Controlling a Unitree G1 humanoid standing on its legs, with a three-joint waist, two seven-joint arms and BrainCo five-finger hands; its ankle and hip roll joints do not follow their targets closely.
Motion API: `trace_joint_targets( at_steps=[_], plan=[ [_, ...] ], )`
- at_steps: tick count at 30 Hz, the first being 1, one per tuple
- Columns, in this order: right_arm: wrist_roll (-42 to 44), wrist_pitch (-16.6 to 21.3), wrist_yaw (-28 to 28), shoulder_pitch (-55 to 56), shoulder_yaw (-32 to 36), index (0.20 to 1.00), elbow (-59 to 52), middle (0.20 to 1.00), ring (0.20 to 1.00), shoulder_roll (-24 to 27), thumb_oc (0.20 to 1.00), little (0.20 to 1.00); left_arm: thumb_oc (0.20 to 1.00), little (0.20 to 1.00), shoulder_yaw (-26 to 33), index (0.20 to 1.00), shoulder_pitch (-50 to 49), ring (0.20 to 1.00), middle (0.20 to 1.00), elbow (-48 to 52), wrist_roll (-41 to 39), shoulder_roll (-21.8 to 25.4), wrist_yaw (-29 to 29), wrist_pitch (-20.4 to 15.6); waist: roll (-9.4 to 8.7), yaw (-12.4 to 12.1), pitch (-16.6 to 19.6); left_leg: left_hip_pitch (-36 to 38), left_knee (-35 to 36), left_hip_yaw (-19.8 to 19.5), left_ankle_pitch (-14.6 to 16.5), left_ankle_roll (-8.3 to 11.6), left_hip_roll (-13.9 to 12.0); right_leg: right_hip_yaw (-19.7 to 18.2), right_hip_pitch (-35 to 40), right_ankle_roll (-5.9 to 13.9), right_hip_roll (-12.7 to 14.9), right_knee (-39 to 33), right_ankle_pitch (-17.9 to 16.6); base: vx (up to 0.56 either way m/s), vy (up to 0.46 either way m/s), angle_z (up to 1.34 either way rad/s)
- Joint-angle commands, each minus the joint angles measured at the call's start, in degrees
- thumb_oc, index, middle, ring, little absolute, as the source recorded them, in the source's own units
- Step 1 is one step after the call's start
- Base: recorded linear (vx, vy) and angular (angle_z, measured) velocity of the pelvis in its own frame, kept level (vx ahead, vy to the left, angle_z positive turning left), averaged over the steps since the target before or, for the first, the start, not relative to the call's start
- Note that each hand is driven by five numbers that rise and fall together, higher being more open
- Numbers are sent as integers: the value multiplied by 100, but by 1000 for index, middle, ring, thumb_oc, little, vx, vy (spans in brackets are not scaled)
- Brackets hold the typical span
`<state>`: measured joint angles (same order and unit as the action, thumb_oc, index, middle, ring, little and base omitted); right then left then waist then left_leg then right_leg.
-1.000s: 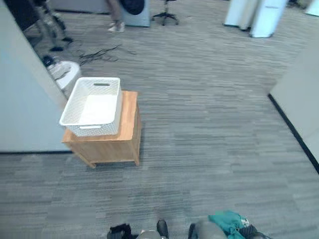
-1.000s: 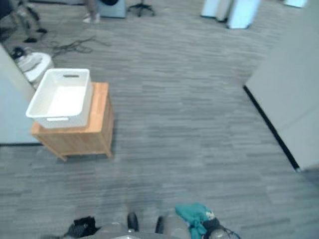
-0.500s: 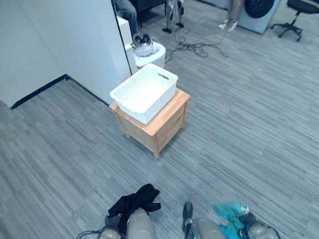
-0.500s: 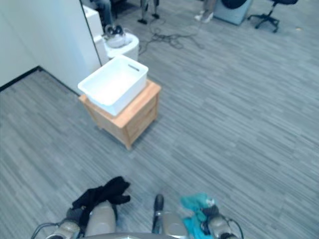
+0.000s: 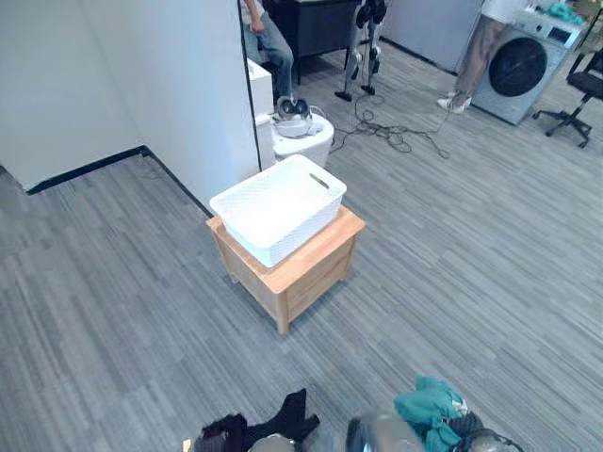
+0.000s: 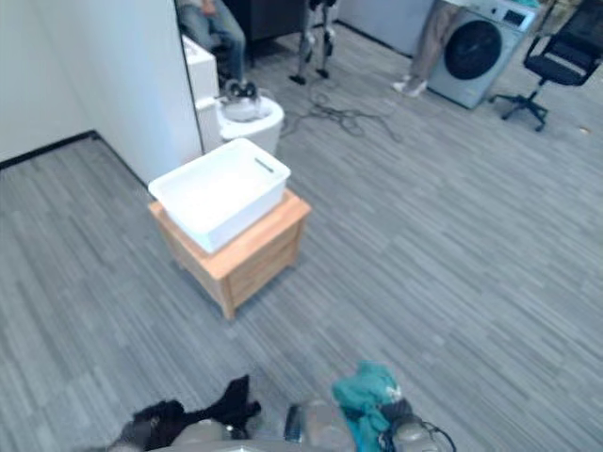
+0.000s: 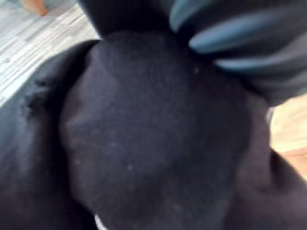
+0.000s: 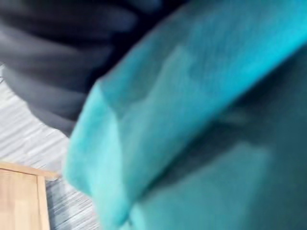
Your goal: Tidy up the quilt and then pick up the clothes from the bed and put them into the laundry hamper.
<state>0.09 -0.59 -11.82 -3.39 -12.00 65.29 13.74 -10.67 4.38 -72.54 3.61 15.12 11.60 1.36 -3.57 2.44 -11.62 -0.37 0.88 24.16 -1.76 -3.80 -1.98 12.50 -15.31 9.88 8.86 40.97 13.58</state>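
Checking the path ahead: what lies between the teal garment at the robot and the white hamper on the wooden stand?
Bare grey carpet, in the left eye view. Nothing lies between the teal garment and the white hamper on its wooden stand.

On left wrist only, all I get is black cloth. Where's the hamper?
Observer: Ahead of the robot. The white hamper sits on a low wooden stand on the carpet, well clear of the cloth.
Operator: Anything in it?
Observer: Looks empty; its inside shows plain white.
Operator: Is the black piece the only clothing?
Observer: No. A teal garment is at the lower right of the eye views, and the black garment is at the lower left.
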Motion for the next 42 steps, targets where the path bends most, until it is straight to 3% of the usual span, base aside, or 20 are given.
trace_joint_targets(
  at_steps=[1, 2, 3, 5, 9, 10, 13, 14, 16, 18, 21, 23, 25, 28, 30, 33, 35, 37, 39, 42],
  plan=[
    [50, 113, -148, -458, 61, 200, -213, 200, 200, 212, 200, 200, 200, 200, 67, 200, 99, 200, 200, 57, 188, 286, 174, -65, 168, -25, -328, 402, 412, -43, 85, 634, -587, -67, 851, 3, 196, -1499, -822, 124, -76, 38],
    [50, 113, -148, -458, 61, 200, -213, 200, 200, 212, 200, 200, 200, 200, 67, 200, 99, 200, 200, 57, 188, 286, 174, -65, 168, -24, -329, 403, 412, -44, 85, 634, -587, -65, 854, 3, 196, -1501, -822, 257, -223, 36],
    [89, 95, -176, -455, 97, 200, -137, 200, 200, 235, 200, 200, 200, 200, -28, 200, 209, 200, 200, 77, 215, 282, 187, -97, 145, 69, -278, 510, 412, -225, 193, 780, -610, -313, 939, 13, 343, -3052, -1014, 404, -379, 45],
    [130, 45, -193, -428, 188, 200, -43, 200, 200, 246, 200, 200, 200, 200, -123, 200, 286, 200, 200, 54, 312, 268, 195, -131, 131, 225, -211, 591, 412, -418, 290, 985, -765, -950, 871, 197, 595, -3973, -1435, 468, -473, 63],
    [50, 19, -139, -313, 211, 200, 49, 200, 200, 253, 200, 200, 200, 200, -80, 200, 265, 200, 200, -46, 395, 317, 180, -172, 74, 298, -72, 840, 412, -575, 427, 1183, -909, -1253, 828, 304, 676, -4243, -1536, 353, -367, 89],
    [6, 0, -123, -346, 110, 200, 82, 200, 200, 267, 200, 200, 200, 200, -60, 200, 120, 200, 200, -55, 384, 249, 185, -154, 85, 296, -93, 1029, 396, -614, 304, 1262, -1073, -1318, 892, 258, 451, -4097, -1523, 292, -471, 41],
    [-66, 57, -159, -449, -11, 200, 27, 200, 200, 374, 200, 200, 200, 200, -36, 200, 35, 200, 200, -43, 191, 103, 229, -177, 102, 262, -285, 230, -1377, -787, -67, 1175, -1555, -1114, 1151, -79, 220, -4047, -1365, 245, -544, 6],
    [-62, 77, -191, -455, -38, 200, -49, 200, 200, 419, 200, 200, 200, 200, -79, 200, 35, 200, 200, 5, 170, 38, 254, -147, 78, 290, -389, 14, -1782, -535, -235, 1062, -1734, -943, 1360, -236, 154, -4039, -1214, 176, -445, 26],
    [-49, 50, -180, -492, -64, 200, -79, 200, 200, 477, 200, 200, 200, 200, -87, 200, 34, 200, 200, 82, 132, 12, 218, -123, 32, 229, -450, -233, -2059, -420, -28, 951, -1495, -875, 1559, -381, 98, -4023, -1089, 205, -249, 70],
    [-90, 51, -150, -564, -110, 200, -120, 200, 200, 561, 200, 200, 200, 200, -81, 200, 24, 200, 200, 129, 58, -81, 196, -164, 64, 149, -405, -448, -1518, -442, 392, 875, -768, -800, 1690, -366, 18, -4101, -1041, 302, -64, 38],
    [-162, 61, -130, -573, -86, 200, -148, 200, 200, 609, 200, 200, 200, 200, -98, 200, -20, 200, 200, 121, 88, -146, 166, -167, 175, 170, -266, -279, -887, -220, 319, 987, -693, -639, 1873, -232, 9, -4300, -957, 252, 85, 7],
    [-204, 68, -126, -563, -89, 200, -216, 200, 200, 621, 200, 200, 200, 200, -117, 200, -53, 200, 200, 147, 129, -166, 164, -176, 216, 115, -169, -444, -502, -173, 3, 1078, -738, -464, 2057, -209, -1, -4272, -797, 242, 127, 52],
    [-219, 85, -125, -544, -88, 200, -276, 200, 200, 610, 200, 200, 200, 200, -113, 200, -68, 200, 200, 164, 158, -149, 140, -165, 247, 113, -147, -347, -281, -134, -101, 992, -721, -387, 2030, -195, -24, -4129, -778, 154, 150, 36],
    [-271, 126, -86, -459, -55, 200, -550, 200, 200, 533, 200, 200, 200, 200, -149, 200, -44, 200, 200, 201, 342, -30, 67, -142, 208, 138, -105, 72, 185, -224, -64, 822, -556, -344, 1778, -19, 20, -2964, -750, 190, 224, 11],
    [-298, 129, -106, -507, -57, 200, -871, 200, 200, 499, 200, 200, 200, 200, -181, 200, 17, 200, 200, 216, 431, 72, 82, -91, 145, 197, -275, 348, 286, -246, 50, 669, -466, -557, 1257, 185, 125, -1765, -1139, 144, 207, 10],
    [-338, 234, -187, -490, -23, 200, -1843, 200, 200, 651, 200, 200, 200, 200, -170, 200, 23, 200, 200, 385, 447, 180, 149, -139, 184, 367, -405, 564, 378, -347, 113, 597, -497, -980, 638, 124, -132, -813, -1292, 156, 149, 54],
    [-390, 366, -248, -473, 50, 200, -2806, 200, 200, 1000, 200, 200, 200, 200, -194, 200, 35, 200, 200, 433, 439, 224, 162, -221, 122, 554, -410, 631, 400, -598, 188, 625, -332, -1436, 727, -41, -578, -1800, -943, 221, 57, 88],
    [-405, 408, -271, -467, 108, 200, -3073, 200, 200, 1152, 200, 200, 200, 200, -193, 200, 50, 200, 200, 409, 463, 240, 161, -248, 80, 624, -387, 626, 412, -714, 254, 640, -253, -1669, 806, -81, -661, -2545, -927, 149, -11, 77],
    [-588, 501, -343, -440, 216, 200, -3465, 200, 200, 1501, 200, 200, 200, 200, -181, 200, 83, 200, 200, 347, 621, 291, 197, -175, 15, 709, -346, 620, 412, -930, 401, 653, -129, -2006, 936, -64, -621, -3606, -1140, 178, -28, 77],
    [-653, 653, -452, -654, 615, 200, -4782, 200, 200, 2108, 200, 200, 200, 200, 23, 200, -112, 200, 200, 371, 492, 316, 205, -246, -57, 633, -302, 712, 337, -1004, 490, 632, -62, -1989, 1129, -32, -493, -3800, -1236, 165, -55, 96]
  ],
)
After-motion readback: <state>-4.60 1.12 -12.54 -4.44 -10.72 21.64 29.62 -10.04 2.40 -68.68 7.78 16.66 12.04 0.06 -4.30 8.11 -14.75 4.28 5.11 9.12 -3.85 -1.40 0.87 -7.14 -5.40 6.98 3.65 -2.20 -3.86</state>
